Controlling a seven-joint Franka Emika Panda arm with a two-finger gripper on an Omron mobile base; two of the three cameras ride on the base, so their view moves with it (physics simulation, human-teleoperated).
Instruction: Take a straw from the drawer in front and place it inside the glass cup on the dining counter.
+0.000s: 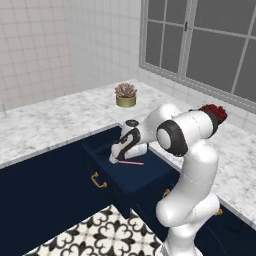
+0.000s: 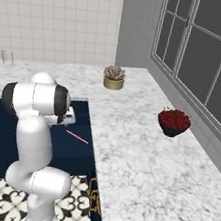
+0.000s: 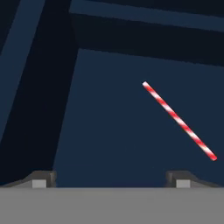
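red-and-white, one straw [image 3: 179, 120] lies flat in the one pulled-out drawer [image 1: 150, 175], jaws spread, seemingly just above it.

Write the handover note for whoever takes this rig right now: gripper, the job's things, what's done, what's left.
Gripper: open and empty, down inside the drawer.
Straw: red and white striped, lying flat on the drawer floor, ahead of the fingertips and off toward one side in the hand view; not touched.
Drawer: pulled out, navy, brass handle at its front.
Glass cup: a small clear tumbler on the marble counter, far from the arm.
Done: drawer open, hand lowered in.
Left: line up over the straw, grip it, lift it out, carry it to the cup and drop it in.
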